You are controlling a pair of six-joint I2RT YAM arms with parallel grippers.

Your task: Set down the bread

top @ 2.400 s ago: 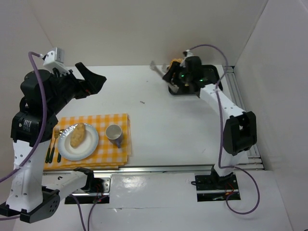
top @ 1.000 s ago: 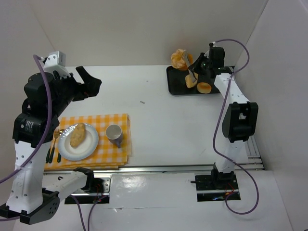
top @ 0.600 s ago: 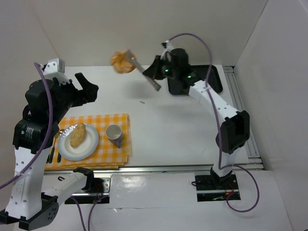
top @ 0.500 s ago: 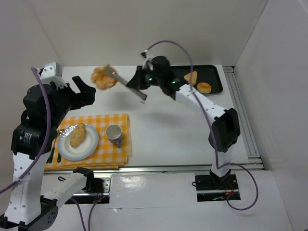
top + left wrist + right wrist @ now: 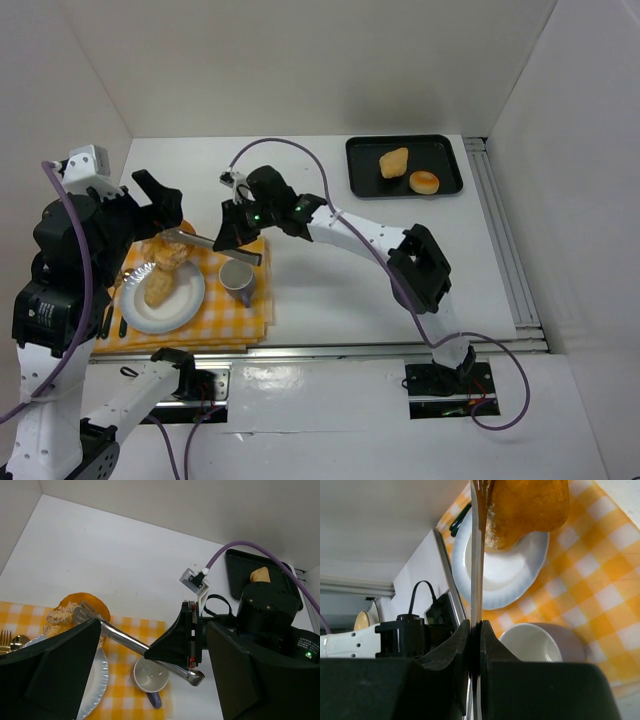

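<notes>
From above, the right gripper (image 5: 232, 228) is clenched on the handle of metal tongs (image 5: 205, 240). Their tips, out at its 9 o'clock, pinch the bread (image 5: 165, 251) over the 12 o'clock rim of the plate (image 5: 192, 300), which already carries a long roll (image 5: 160, 286). The cup (image 5: 237, 274) stands at the plate's 3 o'clock. The left gripper (image 5: 165, 200) is spread and empty at the bread's 12 o'clock. From the left wrist, the bun is round with a crumbed crust, and the tongs grip it across its middle. From the right wrist, the bread hangs above the plate's white bowl, not touching it. It looks light, soft and flaky, so an edge pinch may tear it or let it swing. A gentle hold across the thick middle is likely safer.
</notes>
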